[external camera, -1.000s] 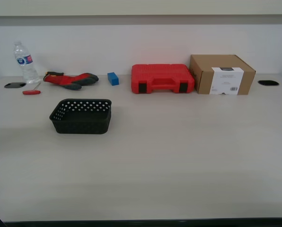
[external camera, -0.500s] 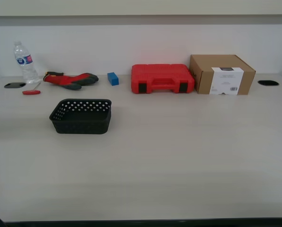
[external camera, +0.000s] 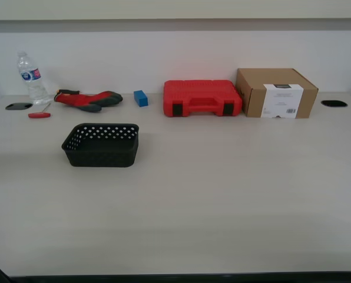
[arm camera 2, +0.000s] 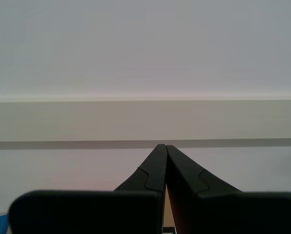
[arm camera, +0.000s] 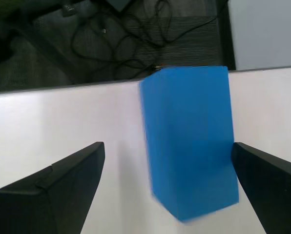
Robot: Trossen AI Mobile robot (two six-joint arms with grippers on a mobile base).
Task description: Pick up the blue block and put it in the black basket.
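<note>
The blue block fills the first wrist view, standing on a white tabletop close to its edge. My first gripper is open around it; one black finger is right at the block's side and the other finger stands well apart. Neither this block nor any arm shows in the exterior view. The black basket sits on the table toward the exterior view's left, with nothing visible inside. My second gripper is shut, holds nothing, and points at a pale wall.
Along the back of the table are a water bottle, a red screwdriver, red and black gloves, a smaller blue cuboid, a red toolcase and a cardboard box. Cables lie on the floor beyond the table's edge.
</note>
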